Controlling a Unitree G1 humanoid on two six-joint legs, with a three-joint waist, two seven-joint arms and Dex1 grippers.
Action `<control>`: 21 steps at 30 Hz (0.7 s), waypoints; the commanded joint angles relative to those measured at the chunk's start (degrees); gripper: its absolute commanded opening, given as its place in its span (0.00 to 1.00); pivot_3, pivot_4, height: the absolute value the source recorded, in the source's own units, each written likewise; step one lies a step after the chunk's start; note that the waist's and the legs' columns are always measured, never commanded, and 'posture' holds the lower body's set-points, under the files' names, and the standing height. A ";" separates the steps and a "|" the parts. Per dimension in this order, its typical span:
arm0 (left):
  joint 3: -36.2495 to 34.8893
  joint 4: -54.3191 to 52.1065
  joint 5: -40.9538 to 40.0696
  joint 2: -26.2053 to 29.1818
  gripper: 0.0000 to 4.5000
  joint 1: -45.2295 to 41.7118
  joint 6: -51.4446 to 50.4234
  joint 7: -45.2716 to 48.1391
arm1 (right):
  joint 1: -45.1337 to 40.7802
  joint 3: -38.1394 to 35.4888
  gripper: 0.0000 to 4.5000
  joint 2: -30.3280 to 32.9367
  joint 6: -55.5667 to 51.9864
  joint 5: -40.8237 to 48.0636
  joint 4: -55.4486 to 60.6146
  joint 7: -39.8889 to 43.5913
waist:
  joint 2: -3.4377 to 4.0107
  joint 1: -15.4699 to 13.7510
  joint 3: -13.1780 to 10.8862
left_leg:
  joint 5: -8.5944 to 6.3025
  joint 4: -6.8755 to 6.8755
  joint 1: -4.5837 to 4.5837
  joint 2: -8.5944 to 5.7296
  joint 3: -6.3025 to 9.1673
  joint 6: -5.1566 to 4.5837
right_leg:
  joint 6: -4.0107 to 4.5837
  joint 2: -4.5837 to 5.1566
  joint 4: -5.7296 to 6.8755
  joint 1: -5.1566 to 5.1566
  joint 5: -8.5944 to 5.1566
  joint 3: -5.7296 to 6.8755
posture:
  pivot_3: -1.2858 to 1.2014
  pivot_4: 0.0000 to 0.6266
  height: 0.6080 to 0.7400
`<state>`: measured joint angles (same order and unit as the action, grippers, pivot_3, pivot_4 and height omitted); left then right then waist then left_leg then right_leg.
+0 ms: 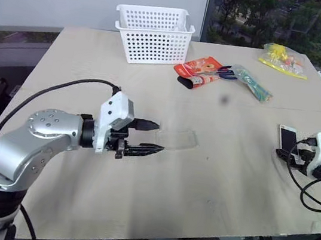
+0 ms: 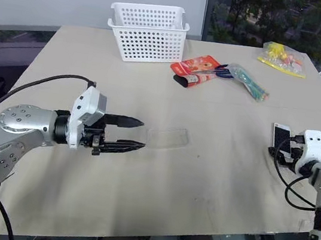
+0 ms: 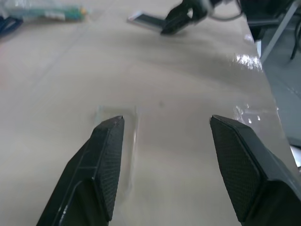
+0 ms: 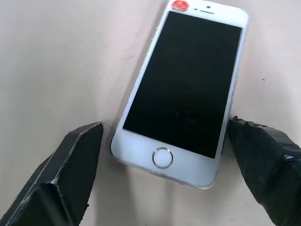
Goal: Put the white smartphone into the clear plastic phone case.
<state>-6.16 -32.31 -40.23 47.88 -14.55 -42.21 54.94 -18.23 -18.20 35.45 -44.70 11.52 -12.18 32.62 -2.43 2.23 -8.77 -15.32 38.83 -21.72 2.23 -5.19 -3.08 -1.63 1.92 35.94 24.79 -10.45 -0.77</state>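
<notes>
Phone: flat, long axis running away between spread right gripper fingers; left gripper spread beside case.

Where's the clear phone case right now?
The clear plastic phone case lies flat mid-table, just beyond the left gripper, far left of the white smartphone.
</notes>
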 commanded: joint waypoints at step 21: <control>-1.12 -0.27 -0.58 -0.35 0.66 -0.74 1.40 -1.54 | 0.01 6.10 0.64 0.33 13.42 -1.12 -0.40 2.28 | -0.41 0.31 0.24 | -0.08 -0.19 0.08 -0.04 -0.32 0.13 | 0.01 0.20 -0.37 0.04 0.00 -0.14 | 0.52 0.24 1.00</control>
<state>-6.18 -32.27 -40.65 47.00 -15.29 -41.91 53.41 -18.19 -15.04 34.87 -37.80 10.77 -13.02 30.34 -2.84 2.55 -8.53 -15.39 38.65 -21.65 2.19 -5.54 -2.95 -1.62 2.12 35.57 24.87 -10.45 -0.94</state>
